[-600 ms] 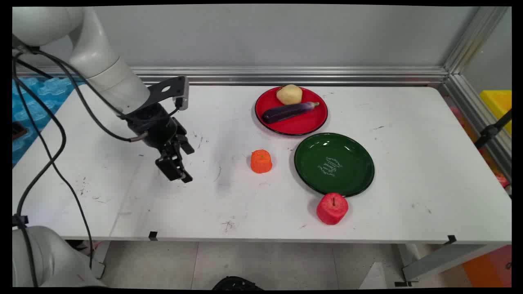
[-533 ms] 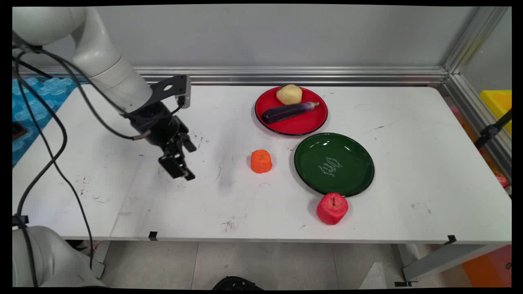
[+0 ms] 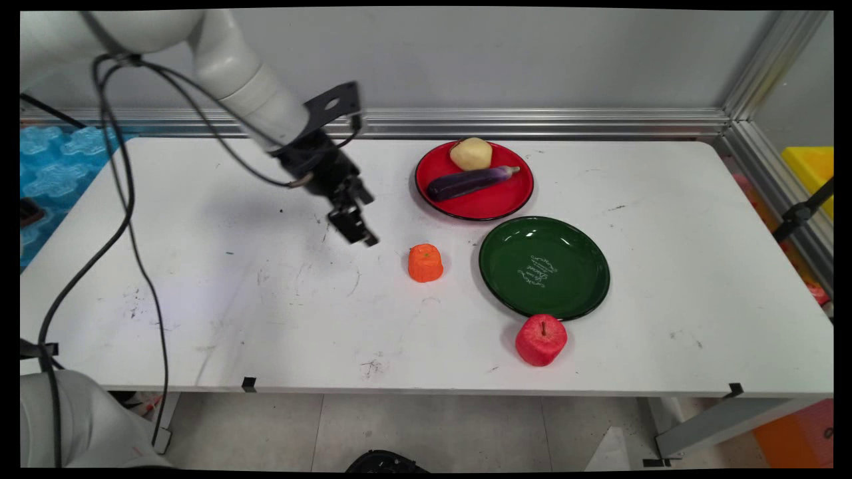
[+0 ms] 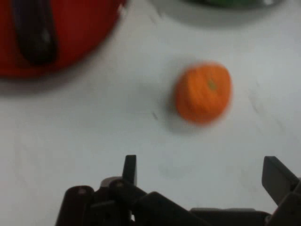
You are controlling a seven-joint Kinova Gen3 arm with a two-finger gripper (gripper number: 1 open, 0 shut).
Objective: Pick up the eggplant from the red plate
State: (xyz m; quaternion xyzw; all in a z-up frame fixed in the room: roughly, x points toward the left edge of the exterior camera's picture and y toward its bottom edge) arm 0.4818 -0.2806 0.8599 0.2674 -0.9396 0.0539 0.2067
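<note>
My gripper [image 3: 359,233] hangs above the table's middle, open and holding nothing, just left of an orange fruit [image 3: 425,262]. In the hand view the gripper [image 4: 202,172] shows its two fingers wide apart at the bottom edge, with the orange fruit [image 4: 203,92] lying on the bare table ahead of them. A red plate [image 3: 486,203] behind the fruit carries a purple eggplant [image 3: 471,182] and a pale potato [image 3: 471,154]. Part of that red plate [image 4: 80,33] and the eggplant [image 4: 33,30] fill the hand view's upper left.
A dark green plate [image 3: 544,267] with white lettering lies right of the orange fruit, and a red apple [image 3: 541,339] stands at its near rim. An aluminium rail [image 3: 466,122] runs along the table's far edge. Black cables [image 3: 133,219] hang from the arm at the left.
The arm has swung right and toward the far side, carrying the gripper from the table's left part to a spot close beside the orange fruit. Nothing on the table has moved.
</note>
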